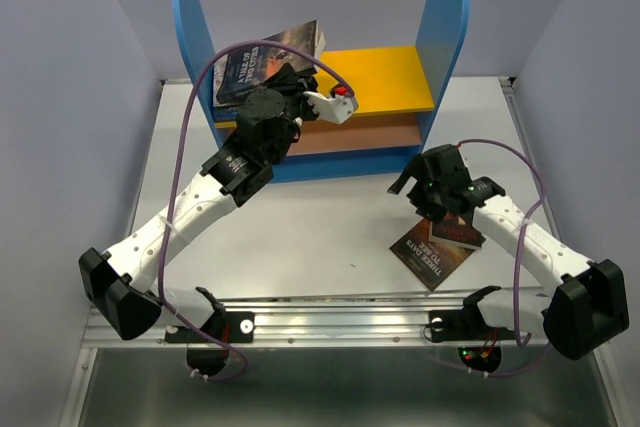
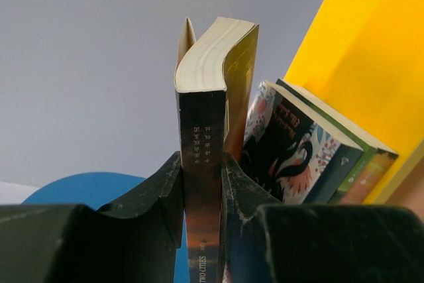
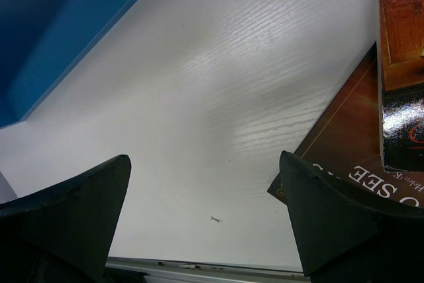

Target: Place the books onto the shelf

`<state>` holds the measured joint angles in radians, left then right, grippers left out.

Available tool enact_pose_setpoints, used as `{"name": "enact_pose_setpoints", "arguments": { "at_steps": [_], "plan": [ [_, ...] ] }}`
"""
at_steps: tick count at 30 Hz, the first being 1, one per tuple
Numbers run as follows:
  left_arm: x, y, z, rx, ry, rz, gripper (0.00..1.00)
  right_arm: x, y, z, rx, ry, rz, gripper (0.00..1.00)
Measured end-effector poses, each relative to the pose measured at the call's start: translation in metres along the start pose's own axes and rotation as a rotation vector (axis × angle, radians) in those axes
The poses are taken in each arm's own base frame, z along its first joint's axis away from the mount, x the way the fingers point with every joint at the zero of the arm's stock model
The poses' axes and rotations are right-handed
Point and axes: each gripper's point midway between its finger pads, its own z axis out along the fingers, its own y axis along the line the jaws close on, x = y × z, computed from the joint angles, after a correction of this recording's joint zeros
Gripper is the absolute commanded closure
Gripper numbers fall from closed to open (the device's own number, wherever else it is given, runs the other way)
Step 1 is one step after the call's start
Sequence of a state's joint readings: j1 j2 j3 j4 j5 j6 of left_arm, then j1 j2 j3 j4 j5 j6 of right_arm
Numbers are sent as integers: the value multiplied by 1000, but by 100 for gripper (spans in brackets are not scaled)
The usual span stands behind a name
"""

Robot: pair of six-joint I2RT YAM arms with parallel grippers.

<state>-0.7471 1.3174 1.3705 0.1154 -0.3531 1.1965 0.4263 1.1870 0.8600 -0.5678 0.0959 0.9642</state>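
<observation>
In the overhead view the shelf (image 1: 443, 37) stands at the top centre of the white table (image 1: 320, 217), with its yellow board (image 1: 385, 77) between two blue side panels. The left arm reaches from the lower left up to the left end of the shelf. There the left gripper (image 1: 285, 77) is clamped on a dark book (image 1: 265, 59), held tilted above the yellow board beside the left panel. At the right of the frame the right gripper (image 1: 428, 185) hangs with its fingers spread and nothing in them. It is just above two books lying on the table, a brown book (image 1: 425, 259) with a smaller glossy book (image 1: 462, 233) on top. In the left wrist view the two dark fingers (image 2: 159, 197) press the spine of the dark book (image 2: 202, 124) from both sides at the bottom centre. Its cream page block rises to the top middle of the frame and bows a little to the right. To the right, two other books (image 2: 291, 150) lie flat on the yellow board (image 2: 371, 51), and a blue panel (image 2: 86, 190) shows at the lower left. In the right wrist view the fingers (image 3: 73, 210) sit wide apart in the lower corners over bare table (image 3: 212, 97). The shelf's blue base (image 3: 53, 31) fills the upper left. The brown book (image 3: 344, 137) lies at the right edge beside the right finger, with the glossy book (image 3: 401, 64) above it in the upper right corner.
</observation>
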Motion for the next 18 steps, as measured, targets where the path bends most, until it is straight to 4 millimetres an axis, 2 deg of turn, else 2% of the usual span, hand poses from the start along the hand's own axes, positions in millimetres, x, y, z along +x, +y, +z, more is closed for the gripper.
{"name": "enact_pose_setpoints", "arguments": {
  "at_steps": [15,18],
  "plan": [
    [25,-36,-8,112,56,125,100,0,0,0,0,3,0,0],
    [27,-38,-7,130,47,143,100,1,0,1,1,5,0,0]
  ]
}}
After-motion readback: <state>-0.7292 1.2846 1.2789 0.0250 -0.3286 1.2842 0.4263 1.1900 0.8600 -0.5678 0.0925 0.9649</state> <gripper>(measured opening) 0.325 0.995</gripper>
